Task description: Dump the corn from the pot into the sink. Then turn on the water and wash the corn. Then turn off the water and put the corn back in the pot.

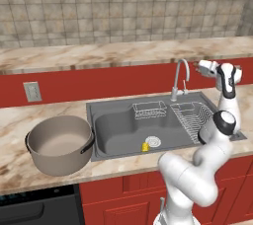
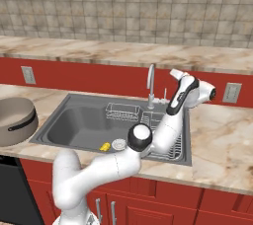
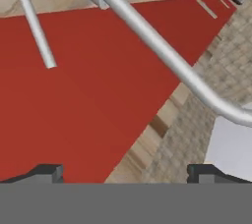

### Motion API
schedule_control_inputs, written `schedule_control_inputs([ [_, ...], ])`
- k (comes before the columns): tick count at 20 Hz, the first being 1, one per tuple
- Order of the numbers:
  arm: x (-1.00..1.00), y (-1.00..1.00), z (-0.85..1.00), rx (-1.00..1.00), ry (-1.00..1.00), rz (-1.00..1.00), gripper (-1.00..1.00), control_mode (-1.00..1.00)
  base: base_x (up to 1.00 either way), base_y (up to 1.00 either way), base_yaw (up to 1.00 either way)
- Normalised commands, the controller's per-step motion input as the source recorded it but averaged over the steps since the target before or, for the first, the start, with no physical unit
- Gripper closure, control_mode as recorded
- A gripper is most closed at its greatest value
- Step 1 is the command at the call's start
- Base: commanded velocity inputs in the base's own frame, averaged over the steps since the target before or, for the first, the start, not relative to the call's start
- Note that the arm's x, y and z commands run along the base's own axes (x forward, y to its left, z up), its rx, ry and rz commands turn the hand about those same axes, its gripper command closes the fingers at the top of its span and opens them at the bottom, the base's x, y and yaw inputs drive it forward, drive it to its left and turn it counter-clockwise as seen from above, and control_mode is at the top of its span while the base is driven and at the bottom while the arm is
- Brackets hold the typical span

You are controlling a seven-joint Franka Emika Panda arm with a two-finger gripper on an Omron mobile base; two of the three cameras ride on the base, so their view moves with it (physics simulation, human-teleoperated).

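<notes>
Your claw [image 1: 201,67] stands with its fingers wide apart and nothing between them. It is raised above the tabletop [image 1: 15,115], just right of the faucet [image 1: 180,73], at the far right corner of the sink [image 1: 118,126]. In the hand view, the two dark fingertips [image 3: 47,173] sit at the bottom corners; the faucet's curved silver spout crosses the frame, and its thin lever [image 3: 37,26] hangs from a base marked with a red dot, in front of the red wall panel.

You see the corn [image 1: 145,146] lying on the floor of the left basin, at its near edge, just left of the round silver drain [image 1: 152,142]. In the right base view, it is the small yellow piece [image 2: 104,146] beside the drain.

A small wire basket [image 1: 149,110] sits at the far side of the sink. A wire dish rack [image 1: 193,118] occupies the right basin.

The pot [image 1: 59,144] stands upright on the tabletop left of the sink, well apart from the claw, with its beige interior showing. A wall outlet [image 1: 32,91] is mounted on the red panel above it.
</notes>
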Motion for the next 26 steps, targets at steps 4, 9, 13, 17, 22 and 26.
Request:
schedule_control_inputs([
  [4, -0.99, -0.62, 0.19, -0.44, -0.21, 0.00, -1.00, -1.00, 0.00, 0.00, 0.00],
  [9, -1.00, -0.19, 0.01, -0.63, -0.23, 0.00, -1.00, -1.00, 0.00, 0.00, 0.00],
  [13, -1.00, 0.05, 0.05, -0.81, -0.30, 0.00, -1.00, -1.00, 0.00, 0.00, 0.00],
  [17, -1.00, 0.52, 0.00, -0.96, -0.42, 0.00, -1.00, -1.00, 0.00, 0.00, 0.00],
  [22, -0.99, 0.88, 0.00, -0.97, -0.42, -0.02, -1.00, -1.00, 0.00, 0.00, 0.00],
  [26, -0.64, 0.71, 0.39, -0.76, -0.19, -0.08, -1.00, -1.00, 0.00, 0.00, 0.00],
])
